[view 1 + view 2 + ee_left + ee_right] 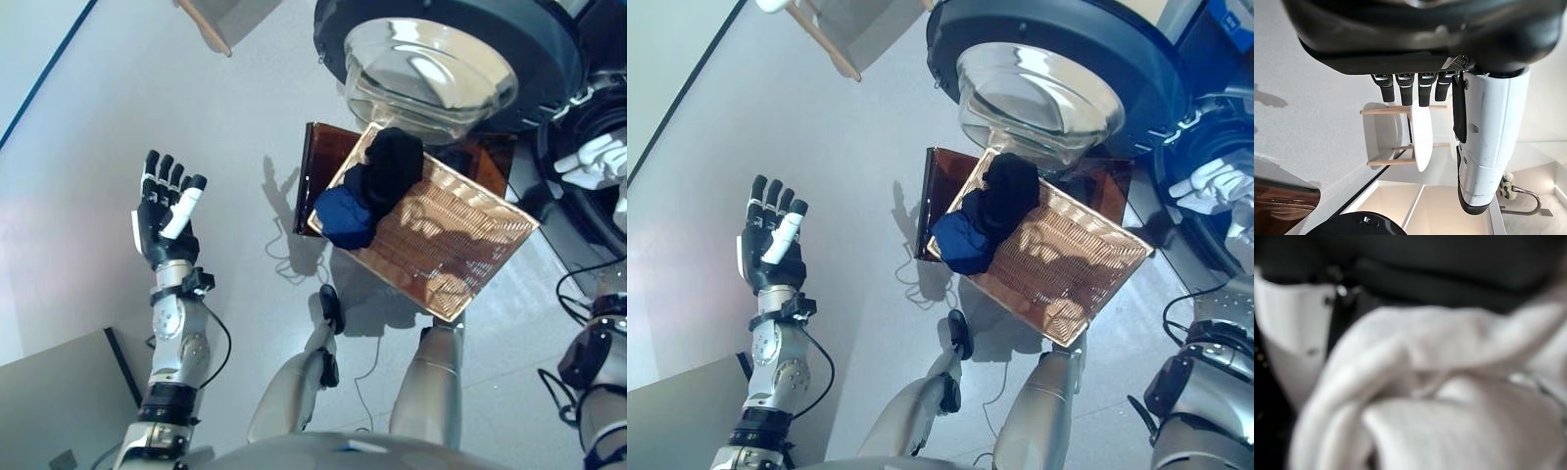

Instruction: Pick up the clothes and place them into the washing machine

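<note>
Grey floor [118, 117] lies around us; our right hand [1298, 338] clutches white cloth [1215, 186] at right edge, left hand [167, 220] spread empty, next we push it into the drum [1200, 235].

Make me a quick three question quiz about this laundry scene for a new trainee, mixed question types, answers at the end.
1. True or false: the wicker basket is empty.
2. Multiple choice: where is the white garment? A) draped over the basket's rim B) at the washing machine's opening, at the right robot hand C) in the left robot hand
3. Fill in: the left robot hand is raised over the floor with its fingers ____ and holding nothing.

Key
1. False: a black garment and a blue garment lie at its corner, near the open glass door.
2. B
3. open
</note>
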You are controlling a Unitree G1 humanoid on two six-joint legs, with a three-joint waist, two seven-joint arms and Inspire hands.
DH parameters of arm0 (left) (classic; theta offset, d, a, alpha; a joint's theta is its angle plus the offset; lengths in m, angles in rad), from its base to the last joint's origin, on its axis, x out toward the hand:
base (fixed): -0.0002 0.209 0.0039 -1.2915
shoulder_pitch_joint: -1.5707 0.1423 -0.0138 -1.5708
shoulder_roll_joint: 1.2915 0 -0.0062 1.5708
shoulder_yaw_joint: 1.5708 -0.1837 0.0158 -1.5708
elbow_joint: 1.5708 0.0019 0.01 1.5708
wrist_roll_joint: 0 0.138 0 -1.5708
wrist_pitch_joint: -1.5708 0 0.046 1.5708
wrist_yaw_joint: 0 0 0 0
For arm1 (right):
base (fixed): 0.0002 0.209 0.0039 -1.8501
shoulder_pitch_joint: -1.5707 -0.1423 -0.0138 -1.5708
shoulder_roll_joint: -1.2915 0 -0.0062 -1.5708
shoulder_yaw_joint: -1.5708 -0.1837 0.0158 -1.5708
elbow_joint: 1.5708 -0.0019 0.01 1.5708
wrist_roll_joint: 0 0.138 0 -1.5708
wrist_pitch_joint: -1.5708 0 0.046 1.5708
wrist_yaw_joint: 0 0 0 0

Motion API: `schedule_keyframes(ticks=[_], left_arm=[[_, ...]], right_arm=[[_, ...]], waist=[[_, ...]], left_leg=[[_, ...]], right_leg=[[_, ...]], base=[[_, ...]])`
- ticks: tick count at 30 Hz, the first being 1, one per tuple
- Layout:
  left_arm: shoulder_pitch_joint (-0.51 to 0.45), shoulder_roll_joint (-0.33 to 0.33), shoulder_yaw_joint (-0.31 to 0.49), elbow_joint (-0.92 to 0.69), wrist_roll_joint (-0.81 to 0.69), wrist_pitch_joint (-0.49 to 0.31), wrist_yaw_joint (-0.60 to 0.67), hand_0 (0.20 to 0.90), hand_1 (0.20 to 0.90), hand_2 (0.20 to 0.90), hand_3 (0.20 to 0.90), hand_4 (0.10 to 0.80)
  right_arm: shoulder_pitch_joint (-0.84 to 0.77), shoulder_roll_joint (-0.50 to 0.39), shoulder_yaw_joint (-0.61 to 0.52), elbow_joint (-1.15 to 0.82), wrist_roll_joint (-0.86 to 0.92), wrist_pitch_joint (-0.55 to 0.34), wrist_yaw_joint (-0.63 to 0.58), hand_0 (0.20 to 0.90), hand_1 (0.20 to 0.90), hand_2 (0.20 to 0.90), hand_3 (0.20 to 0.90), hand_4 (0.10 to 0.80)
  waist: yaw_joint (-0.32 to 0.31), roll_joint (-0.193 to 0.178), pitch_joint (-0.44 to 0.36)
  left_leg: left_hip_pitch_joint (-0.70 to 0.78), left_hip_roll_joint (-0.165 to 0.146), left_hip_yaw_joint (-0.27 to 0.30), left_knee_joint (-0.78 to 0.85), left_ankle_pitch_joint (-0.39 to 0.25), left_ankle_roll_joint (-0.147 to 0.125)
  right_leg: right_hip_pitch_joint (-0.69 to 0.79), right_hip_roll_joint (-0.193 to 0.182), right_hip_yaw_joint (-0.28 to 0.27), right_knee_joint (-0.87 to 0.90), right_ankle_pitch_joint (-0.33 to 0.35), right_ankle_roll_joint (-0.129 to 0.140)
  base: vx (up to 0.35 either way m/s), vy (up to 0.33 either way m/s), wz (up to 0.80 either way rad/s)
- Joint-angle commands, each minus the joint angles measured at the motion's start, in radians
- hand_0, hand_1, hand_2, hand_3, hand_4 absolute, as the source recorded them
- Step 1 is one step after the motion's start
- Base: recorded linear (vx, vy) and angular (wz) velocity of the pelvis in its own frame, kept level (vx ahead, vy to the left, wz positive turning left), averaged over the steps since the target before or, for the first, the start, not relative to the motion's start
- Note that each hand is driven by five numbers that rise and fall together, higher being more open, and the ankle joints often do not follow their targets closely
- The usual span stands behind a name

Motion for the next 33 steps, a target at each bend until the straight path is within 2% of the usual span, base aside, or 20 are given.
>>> schedule_keyframes(ticks=[1, 8, 13, 15, 16, 25, 30, 33], left_arm=[[-0.007, 0.068, 0.095, -0.107, 0.008, -0.126, 0.035, 0.9, 0.9, 0.9, 0.9, 0.8], [-0.019, 0.072, 0.097, -0.1, 0.014, -0.133, 0.035, 0.9, 0.9, 0.9, 0.9, 0.8], [-0.034, 0.084, 0.084, -0.101, 0.018, -0.142, 0.033, 0.9, 0.9, 0.9, 0.9, 0.8], [-0.05, 0.091, 0.074, -0.102, 0.016, -0.147, 0.032, 0.9, 0.9, 0.9, 0.9, 0.8], [-0.05, 0.089, 0.077, -0.101, 0.016, -0.147, 0.033, 0.9, 0.9, 0.9, 0.9, 0.8], [-0.052, 0.092, 0.084, -0.175, 0.009, -0.15, 0.03, 0.9, 0.9, 0.9, 0.9, 0.8], [-0.054, 0.094, 0.091, -0.172, 0.008, -0.156, 0.036, 0.9, 0.9, 0.9, 0.9, 0.8], [-0.062, 0.102, 0.103, -0.175, 0.014, -0.163, 0.049, 0.9, 0.9, 0.9, 0.9, 0.8]], right_arm=[[0.031, -0.216, -0.008, -0.086, -0.086, -0.148, -0.018, 0.2, 0.2, 0.2, 0.2, 0.3], [0.034, -0.283, -0.016, -0.096, -0.137, -0.141, -0.043, 0.2, 0.2, 0.2, 0.2, 0.3], [0.02, -0.332, 0.069, -0.063, -0.253, -0.075, -0.051, 0.2, 0.2, 0.2, 0.2, 0.3], [0.02, -0.358, 0.149, -0.031, -0.333, -0.016, -0.021, 0.2, 0.2, 0.2, 0.2, 0.3], [0.008, -0.36, 0.159, -0.027, -0.334, -0.015, -0.021, 0.2, 0.2, 0.2, 0.2, 0.3], [-0.063, -0.304, 0.322, -0.003, -0.426, 0.045, -0.005, 0.2, 0.2, 0.2, 0.2, 0.3], [-0.085, -0.28, 0.34, -0.017, -0.467, 0.051, -0.035, 0.2, 0.2, 0.2, 0.2, 0.3], [-0.108, -0.283, 0.328, -0.038, -0.514, 0.045, -0.099, 0.2, 0.2, 0.2, 0.2, 0.3]], waist=[[-0.035, -0.029, -0.054], [-0.045, -0.027, -0.055], [-0.04, -0.03, -0.047], [-0.035, -0.036, -0.035], [-0.038, -0.035, -0.037], [-0.019, -0.043, -0.003], [-0.014, -0.049, -0.004], [-0.009, -0.049, -0.008]], left_leg=[[0.035, 0.067, -0.02, -0.008, -0.057, -0.154], [0.035, 0.057, -0.018, -0.008, -0.061, -0.155], [0.024, 0.061, -0.013, -0.008, -0.054, -0.16], [0.015, 0.062, -0.016, -0.008, -0.051, -0.16], [0.01, 0.061, -0.016, -0.008, -0.048, -0.161], [-0.07, 0.052, -0.036, -0.008, -0.036, -0.166], [-0.094, 0.042, -0.047, -0.008, -0.038, -0.163], [-0.107, 0.038, -0.057, -0.008, -0.036, -0.162]], right_leg=[[-0.069, 0.003, 0.045, 0.18, -0.093, -0.019], [-0.091, 0.006, 0.064, 0.203, -0.099, -0.02], [-0.113, 0.008, 0.068, 0.21, -0.097, -0.016], [-0.13, 0.011, 0.071, 0.223, -0.1, -0.017], [-0.136, 0.011, 0.072, 0.224, -0.097, -0.018], [-0.224, 0.015, 0.073, 0.284, -0.119, -0.024], [-0.242, 0.01, 0.068, 0.299, -0.123, -0.025], [-0.247, 0.01, 0.062, 0.303, -0.128, -0.026]], base=[[0.0, 0.0, 0.0], [0.013, -0.003, -0.03], [-0.025, -0.019, -0.06], [-0.052, -0.041, 0.06], [-0.065, -0.045, 0.1], [-0.045, -0.043, 0.18], [-0.023, -0.021, 0.2], [-0.002, 0.004, 0.11]])
